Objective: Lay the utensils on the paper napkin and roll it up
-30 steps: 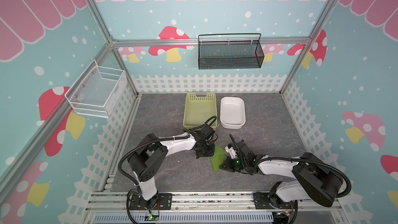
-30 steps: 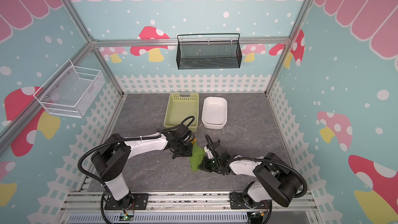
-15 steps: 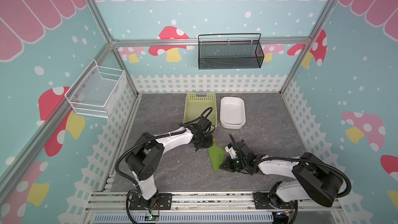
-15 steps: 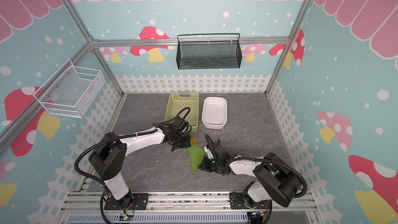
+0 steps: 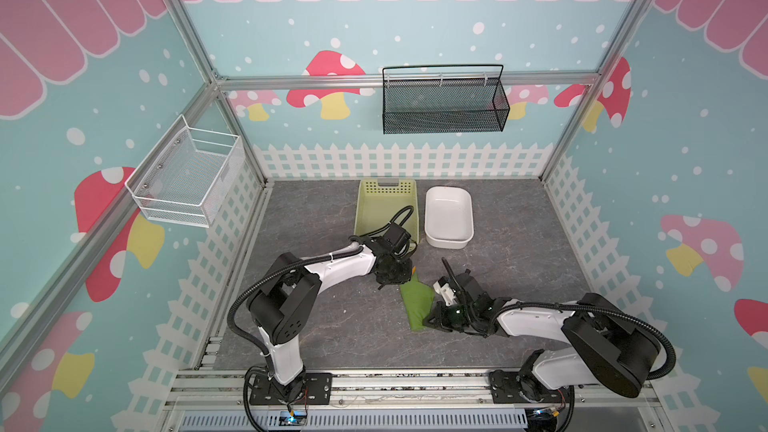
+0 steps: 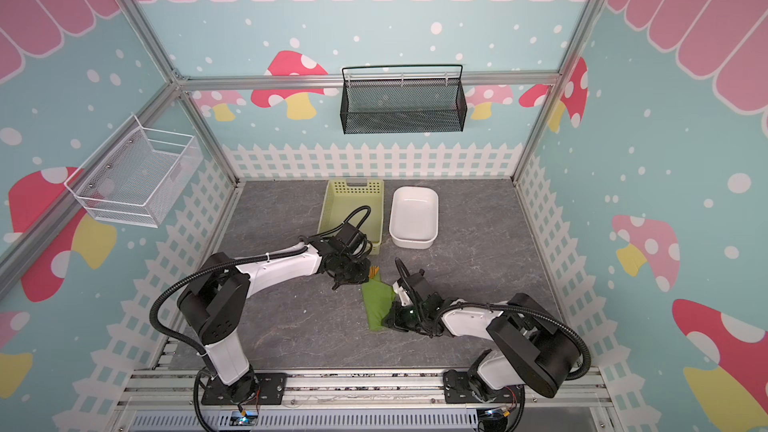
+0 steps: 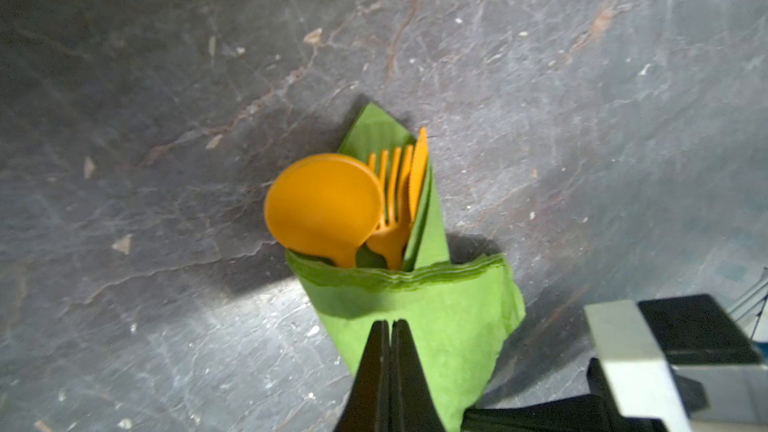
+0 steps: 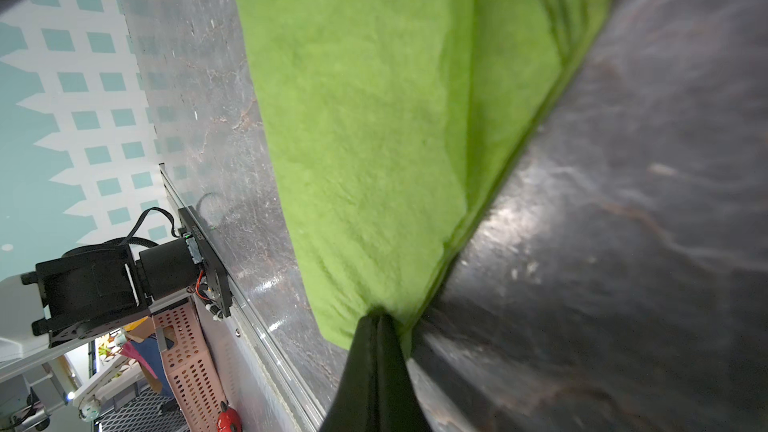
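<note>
Nearest the front rail, the right arm (image 5: 532,320) lies low. Its dark upper link is folded over the base and its white forearm stretches leftward just above the grey stone-patterned tabletop (image 5: 332,326). The right gripper (image 8: 377,328) is clenched, with its tips against the near end of the green paper napkin (image 5: 417,305), where the paper puckers. Whether any paper is nipped between the fingers cannot be told. The napkin lies near the middle of the tabletop, wrapped into a narrow roll that runs from the right wrist away toward the left wrist. The left arm (image 5: 340,270) rises from its base at the rail, reaches away and rightward, and bends its wrist down over the roll's far part. The left gripper (image 7: 390,324) is also clenched, with nothing between its fingers, and its tips are poised over the wrap; contact cannot be told. Out of the roll's open far end stick the round-bowled orange plastic spoon (image 7: 324,205), the orange plastic fork (image 7: 392,201) and the orange plastic knife (image 7: 419,172), side by side with their handles hidden inside. Beyond them a pale yellow-green perforated plastic basket (image 5: 386,187) and a white rectangular dish (image 5: 449,238) stand side by side. Farther still, a white wire basket (image 5: 187,184) hangs on the left wall and a black mesh basket (image 5: 442,118) on the back wall.
</note>
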`<move>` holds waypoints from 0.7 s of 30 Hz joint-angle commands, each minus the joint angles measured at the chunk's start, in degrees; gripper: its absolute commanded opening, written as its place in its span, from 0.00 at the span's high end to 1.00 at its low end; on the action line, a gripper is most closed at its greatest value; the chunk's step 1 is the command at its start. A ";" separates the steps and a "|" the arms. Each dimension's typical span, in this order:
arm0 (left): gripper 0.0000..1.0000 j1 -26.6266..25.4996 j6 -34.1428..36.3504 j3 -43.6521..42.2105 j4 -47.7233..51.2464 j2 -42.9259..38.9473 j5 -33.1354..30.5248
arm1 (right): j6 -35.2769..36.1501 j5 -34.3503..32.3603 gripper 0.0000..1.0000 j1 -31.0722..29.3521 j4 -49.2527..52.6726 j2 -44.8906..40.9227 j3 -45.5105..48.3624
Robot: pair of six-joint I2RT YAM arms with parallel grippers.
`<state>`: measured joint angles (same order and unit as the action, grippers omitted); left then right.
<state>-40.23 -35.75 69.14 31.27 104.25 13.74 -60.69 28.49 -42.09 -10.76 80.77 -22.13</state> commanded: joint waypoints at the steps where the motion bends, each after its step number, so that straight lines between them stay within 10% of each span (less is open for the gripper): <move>1: 1.00 -1.63 0.79 2.17 1.12 -0.76 1.60 | 0.06 -2.49 1.00 -0.72 5.85 2.11 1.27; 21: 1.00 -5.74 -0.02 3.72 0.38 8.58 1.85 | -0.17 -2.86 1.00 -0.72 5.73 1.58 1.71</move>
<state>-45.80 -35.77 72.71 31.31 111.70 15.25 -60.71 28.51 -42.11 -10.83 80.82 -22.13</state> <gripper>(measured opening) 0.055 0.043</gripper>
